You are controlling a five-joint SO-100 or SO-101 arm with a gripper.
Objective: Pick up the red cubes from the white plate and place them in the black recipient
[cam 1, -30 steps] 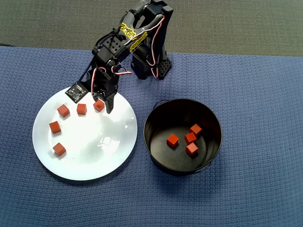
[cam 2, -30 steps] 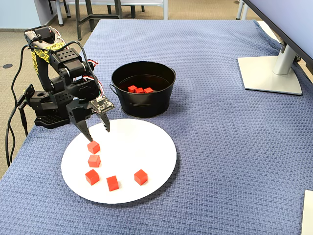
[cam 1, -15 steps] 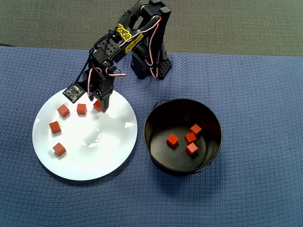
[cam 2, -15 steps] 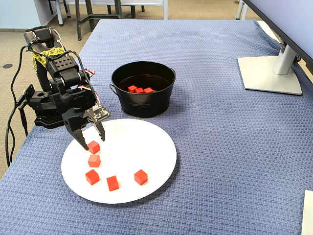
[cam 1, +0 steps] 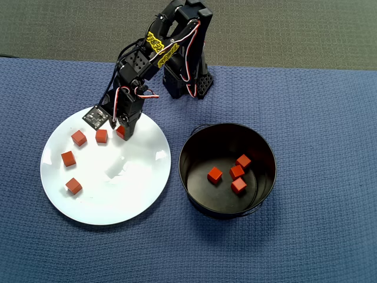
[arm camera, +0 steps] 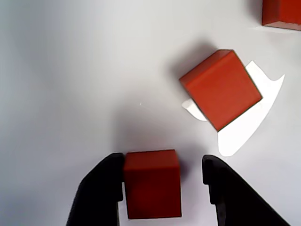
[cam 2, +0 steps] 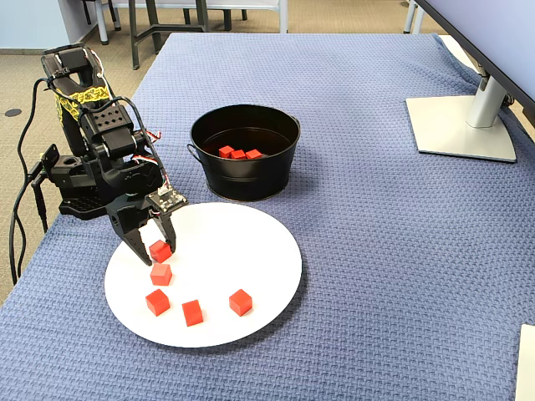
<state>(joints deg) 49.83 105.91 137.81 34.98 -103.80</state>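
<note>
My gripper (arm camera: pixel 162 188) has dropped onto the white plate (cam 1: pixel 135 188) since a second ago and now straddles one red cube (arm camera: pixel 152 182) — one finger touching it, the other a gap away, not yet clamped. Four more cubes lie beyond on the plate; four already sit in the black pot (cam 1: pixel 194 177) farther off — closing comes next, I'd judge.

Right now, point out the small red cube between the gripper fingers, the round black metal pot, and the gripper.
small red cube (arm camera: pixel 153 183), wrist view, top face.
round black metal pot (cam 2: pixel 251 171), fixed view, outer wall.
gripper (arm camera: pixel 162 186), wrist view, midway between fingertips.
</note>
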